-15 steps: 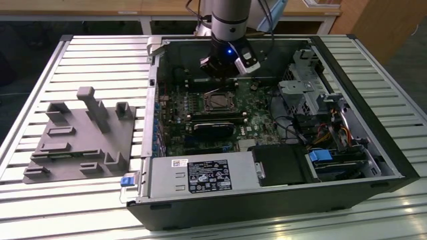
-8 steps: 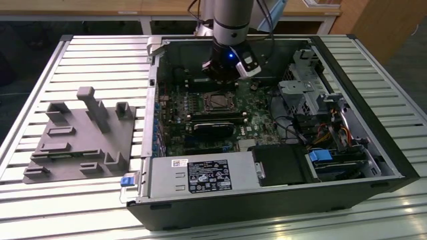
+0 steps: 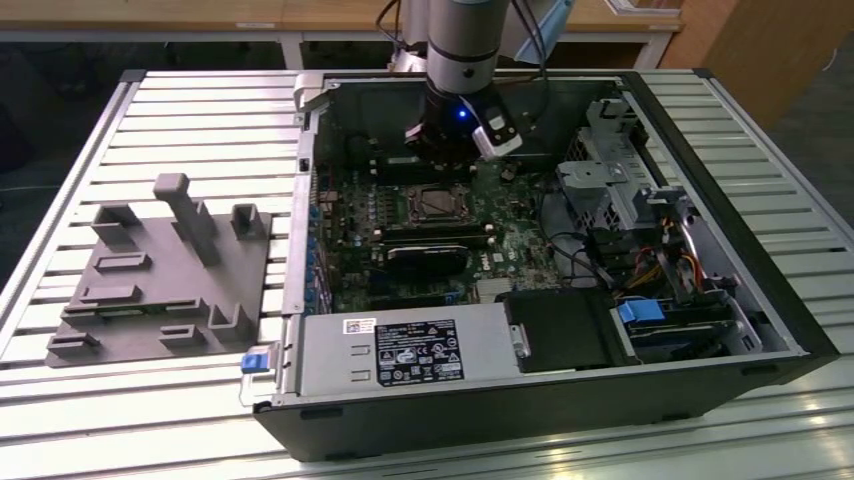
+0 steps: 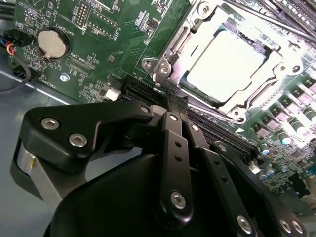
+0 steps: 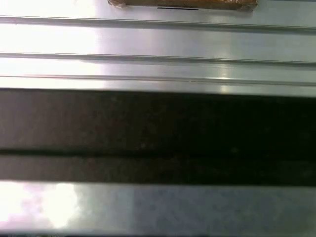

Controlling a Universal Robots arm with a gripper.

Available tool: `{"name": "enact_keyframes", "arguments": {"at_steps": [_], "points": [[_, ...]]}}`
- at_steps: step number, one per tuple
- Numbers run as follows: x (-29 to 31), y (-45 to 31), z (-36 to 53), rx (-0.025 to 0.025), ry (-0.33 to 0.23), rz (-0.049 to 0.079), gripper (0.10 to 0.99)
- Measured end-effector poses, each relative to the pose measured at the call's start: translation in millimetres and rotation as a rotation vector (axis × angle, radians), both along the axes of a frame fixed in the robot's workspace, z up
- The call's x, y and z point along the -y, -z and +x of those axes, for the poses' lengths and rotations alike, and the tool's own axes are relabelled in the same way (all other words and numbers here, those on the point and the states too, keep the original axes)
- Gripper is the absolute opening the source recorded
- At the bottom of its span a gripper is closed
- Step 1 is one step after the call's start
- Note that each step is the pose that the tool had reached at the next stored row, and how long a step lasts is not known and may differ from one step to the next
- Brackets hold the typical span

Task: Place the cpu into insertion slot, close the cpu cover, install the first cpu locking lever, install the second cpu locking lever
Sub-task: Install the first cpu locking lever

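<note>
Slatted aluminium table (image 3: 160, 100) (wooden furniture behind) bears the computer case (image 3: 747, 300); end effector (image 4: 170, 101) clenched, empty.

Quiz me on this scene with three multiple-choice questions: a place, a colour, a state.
1. Where is the grey plastic fixture block? A in the case; B on the slatted table, at the exterior view's left of the black computer case; C on the arm.
2. Circuit board colour? A green; B red; C white.
3. The silver-grey square cpu lies: A on the table; B under the thin silver metal cpu cover; C on the block.
B, it stands outside the case; A, plainly green; B, the cover frames it.
</note>
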State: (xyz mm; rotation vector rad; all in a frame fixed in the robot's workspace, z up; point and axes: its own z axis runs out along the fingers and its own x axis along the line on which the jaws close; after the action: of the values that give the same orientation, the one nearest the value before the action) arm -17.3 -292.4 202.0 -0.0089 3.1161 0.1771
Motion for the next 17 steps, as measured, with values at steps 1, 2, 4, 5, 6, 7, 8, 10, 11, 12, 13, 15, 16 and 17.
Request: {"name": "enact_keyframes", "arguments": {"at_steps": [1, 2, 4, 5, 6, 7, 8, 10, 11, 12, 13, 15, 16, 17], "points": [[-0.1, 0.0, 0.0, 0.0, 0.0, -0.003, 0.106], [-0.1, 0.2, 0.0, -0.0001, 0.0, -0.008, 0.106], [-0.8, 1.5, 0.0, -0.0001, 0.0, -0.02, 0.106], [-1.2, 2.2, 0.0, -0.0001, 0.0, -0.025, 0.106], [-1.5, 2.9, -0.1, -0.0003, 0.0, -0.029, 0.106], [-1.8, 3.7, 0.0, -0.0001, 0.0, -0.03, 0.106], [-2.2, 4.2, 0.0, -0.0002, 0.0, -0.031, 0.106], [-2.6, 4.9, 0.1, -0.0003, 0.0, -0.032, 0.106], [-2.6, 4.9, 0.1, -0.0002, 0.0, -0.032, 0.106], [-2.6, 4.9, 0.0, -0.0002, 0.0, -0.032, 0.106], [-2.6, 4.6, 0.0, -0.0002, 0.0, -0.032, 0.106], [-2.7, 2.5, 0.0, -0.0001, 0.0, -0.032, 0.106], [-2.7, 1.2, 0.0, -0.0001, 0.0, -0.032, 0.106], [-2.7, 0.9, 0.1, -0.0001, 0.0, -0.032, 0.106]]}}
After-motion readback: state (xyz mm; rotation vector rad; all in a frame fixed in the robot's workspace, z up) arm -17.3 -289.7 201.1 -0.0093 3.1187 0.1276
